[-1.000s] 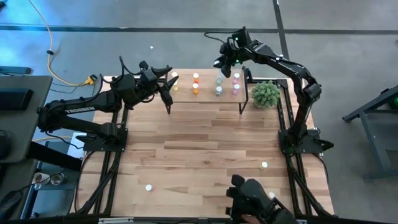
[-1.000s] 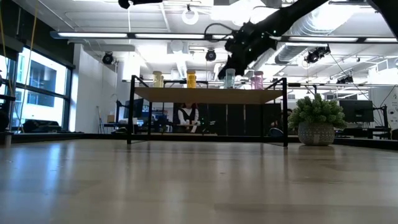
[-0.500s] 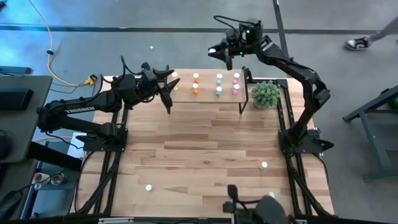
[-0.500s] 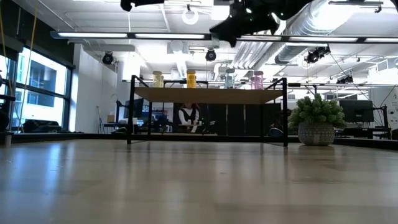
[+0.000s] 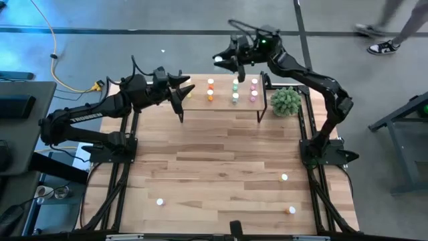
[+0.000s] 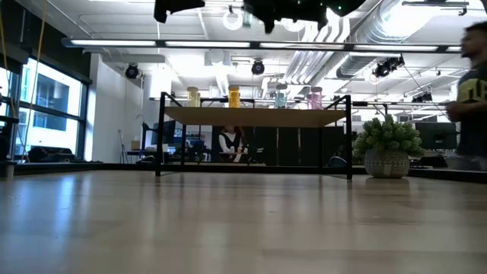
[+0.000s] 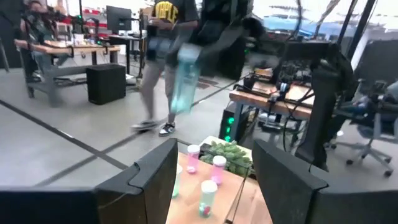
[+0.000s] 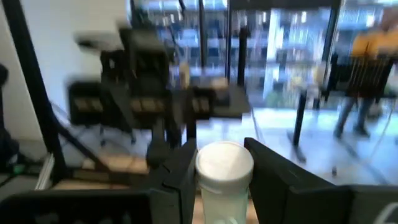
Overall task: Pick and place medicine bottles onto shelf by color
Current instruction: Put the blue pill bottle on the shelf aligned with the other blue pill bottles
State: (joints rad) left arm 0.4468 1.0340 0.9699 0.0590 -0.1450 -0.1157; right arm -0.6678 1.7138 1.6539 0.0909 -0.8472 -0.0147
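Observation:
The shelf (image 5: 221, 102) stands at the table's far edge and carries yellow (image 5: 188, 91), orange (image 5: 210, 90), green (image 5: 235, 91) and pink (image 5: 253, 89) medicine bottles standing upright in columns. My right gripper (image 5: 223, 60) hangs high beyond the shelf's far side, shut on a pale green bottle (image 7: 183, 78) with a white cap (image 8: 224, 165). My left gripper (image 5: 180, 90) hovers open at the shelf's left end with nothing between its fingers (image 7: 155, 180). Three loose bottles (image 5: 284, 177) (image 5: 160, 201) (image 5: 292, 210) lie on the near tabletop. My right gripper pinches the pale green bottle between its two fingers (image 8: 177, 174), on its sides just below the white cap (image 8: 224, 163). The fingers reach in level. The bottle is lifted clear, well above the shelf, cap up and roughly upright.
A green plant ball (image 5: 285, 102) sits just right of the shelf. The shelf's black legs (image 6: 161, 133) stand at its corners. A person (image 6: 475, 91) walks past beyond the table's far right. The middle of the tabletop (image 5: 214, 154) is bare wood.
My right gripper has risen from just above the shelf's green bottles, swung toward the table's left beyond the far edge, and tipped from pointing down to level, staying shut on the bottle. A person has walked into view at the far right.

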